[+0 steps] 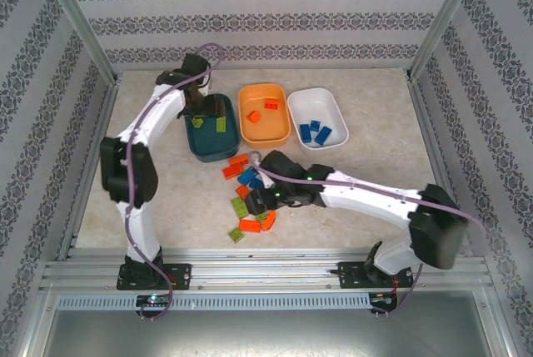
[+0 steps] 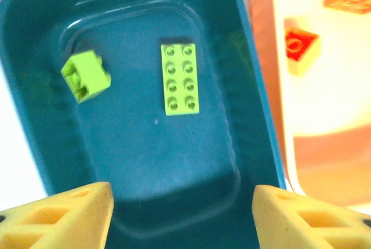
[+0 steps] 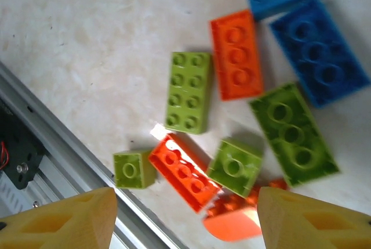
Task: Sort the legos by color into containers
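Observation:
My left gripper (image 1: 200, 107) (image 2: 182, 214) hovers open over the dark teal container (image 1: 213, 152) (image 2: 35, 86), with nothing between its yellow fingers. A lime 2x4 lego (image 2: 179, 79) and a small lime lego (image 2: 86, 76) lie on the tub floor. The orange container (image 1: 263, 136) (image 2: 324, 139) holds orange-red legos (image 2: 300, 44). Blue legos lie in the white container (image 1: 333, 106). Open as well, my right gripper (image 1: 265, 199) (image 3: 185, 220) hangs above the loose pile: a lime 2x4 (image 3: 188, 91), orange-red bricks (image 3: 184, 171) (image 3: 236, 55), blue bricks (image 3: 319, 51), and a small lime cube (image 3: 134, 169).
The loose legos (image 1: 246, 199) are scattered in front of the teal tub, between the two arms. An aluminium rail (image 3: 69, 139) (image 1: 266, 265) runs along the table's near edge, close to the small lime cube. Patterned walls enclose the table on three sides.

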Controlling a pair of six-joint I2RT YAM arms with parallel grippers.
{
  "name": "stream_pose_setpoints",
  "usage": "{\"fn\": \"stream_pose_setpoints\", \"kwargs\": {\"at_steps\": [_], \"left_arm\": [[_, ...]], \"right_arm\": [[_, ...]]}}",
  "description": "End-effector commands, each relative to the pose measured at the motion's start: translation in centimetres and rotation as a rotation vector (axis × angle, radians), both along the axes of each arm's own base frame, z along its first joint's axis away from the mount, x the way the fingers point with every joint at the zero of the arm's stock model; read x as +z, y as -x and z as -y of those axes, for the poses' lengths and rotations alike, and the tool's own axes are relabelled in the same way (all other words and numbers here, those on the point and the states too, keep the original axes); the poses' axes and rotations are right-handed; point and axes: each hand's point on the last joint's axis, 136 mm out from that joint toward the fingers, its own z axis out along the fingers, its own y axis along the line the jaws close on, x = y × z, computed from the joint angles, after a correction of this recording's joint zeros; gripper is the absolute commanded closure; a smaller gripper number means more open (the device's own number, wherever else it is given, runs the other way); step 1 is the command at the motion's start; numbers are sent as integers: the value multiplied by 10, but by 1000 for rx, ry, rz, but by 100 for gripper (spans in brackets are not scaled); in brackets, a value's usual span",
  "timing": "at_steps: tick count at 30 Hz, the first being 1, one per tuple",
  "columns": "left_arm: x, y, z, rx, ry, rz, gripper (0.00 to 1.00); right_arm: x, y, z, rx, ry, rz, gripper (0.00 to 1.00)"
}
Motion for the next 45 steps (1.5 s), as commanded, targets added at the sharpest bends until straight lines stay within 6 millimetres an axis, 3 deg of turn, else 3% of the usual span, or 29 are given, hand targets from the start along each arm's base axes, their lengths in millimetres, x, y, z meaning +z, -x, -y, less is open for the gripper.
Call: {"fn": "stream_pose_setpoints", "kwargs": {"at_steps": [1,6,10,19,27,36,45], "left_arm": [[32,26,-1,28,91,87,34],[36,91,-7,55,158,116,33],[32,138,-19,66,142,122,31],[29,202,-31,74,158,138,29],[22,215,-36,58,129,135,29],[30,220,-38,45,117,163,28],[37,225,-39,50,126,187,28]], "right_arm": [[-17,7,-12,87,126,0,35],[-37,9,-35,139,206,-31,35],[-49,12,-42,143,251,-42,35],[-70,3,-40,101,342,-40,36],[-78,-6,-44,77,381,-33,38],[-90,-9,-57,70,400,-43,43],[-98,-24,-58,28,445,-1,57]]}}
